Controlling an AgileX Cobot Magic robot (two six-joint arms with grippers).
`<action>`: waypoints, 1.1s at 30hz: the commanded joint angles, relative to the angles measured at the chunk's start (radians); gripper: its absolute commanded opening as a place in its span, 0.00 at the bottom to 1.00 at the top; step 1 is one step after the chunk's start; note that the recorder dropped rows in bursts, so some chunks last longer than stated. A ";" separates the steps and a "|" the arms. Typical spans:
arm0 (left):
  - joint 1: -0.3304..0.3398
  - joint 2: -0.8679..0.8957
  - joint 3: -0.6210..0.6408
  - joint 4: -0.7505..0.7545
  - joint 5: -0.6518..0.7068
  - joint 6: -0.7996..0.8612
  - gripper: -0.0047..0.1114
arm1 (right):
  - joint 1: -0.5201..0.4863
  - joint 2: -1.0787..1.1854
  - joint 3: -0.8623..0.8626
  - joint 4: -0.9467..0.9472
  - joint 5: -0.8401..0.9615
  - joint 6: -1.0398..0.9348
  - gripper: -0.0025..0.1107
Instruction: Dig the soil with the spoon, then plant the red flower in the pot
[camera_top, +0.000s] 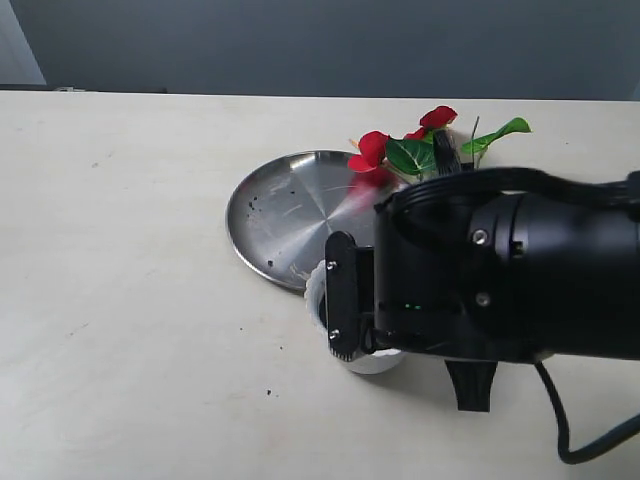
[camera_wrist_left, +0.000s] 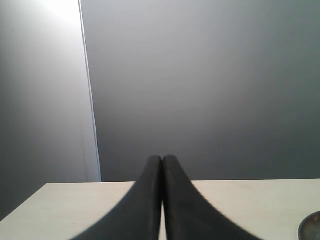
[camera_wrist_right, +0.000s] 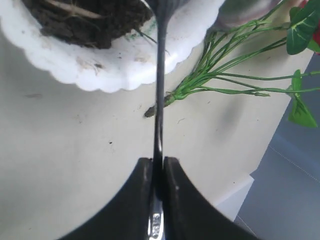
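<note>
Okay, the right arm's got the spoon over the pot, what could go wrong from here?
Soil may spill: the pot is small, and crumbs already dot the table.
The spoon is pinched only at its thin handle end by the right gripper, so it might twist or slip while digging.
The flower lies close beside the pot, so the arm could knock it.

The white scalloped pot (camera_wrist_right: 115, 60) stands on the table, holding dark crumbly soil (camera_wrist_right: 85, 20). The thin silver spoon (camera_wrist_right: 160, 100) reaches over its rim. Beside it lies the red flower (camera_top: 372, 150), green stems (camera_wrist_right: 225, 75) sprawled flat.
</note>
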 joint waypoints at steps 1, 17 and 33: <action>-0.005 -0.002 -0.002 -0.007 -0.003 -0.005 0.04 | 0.004 -0.015 0.002 0.037 0.003 0.007 0.02; -0.005 -0.002 -0.002 -0.007 -0.003 -0.005 0.04 | 0.004 -0.027 0.002 0.065 0.010 0.098 0.02; -0.005 -0.002 -0.002 -0.007 -0.005 -0.005 0.04 | -0.318 0.045 -0.168 -0.144 -0.692 0.501 0.02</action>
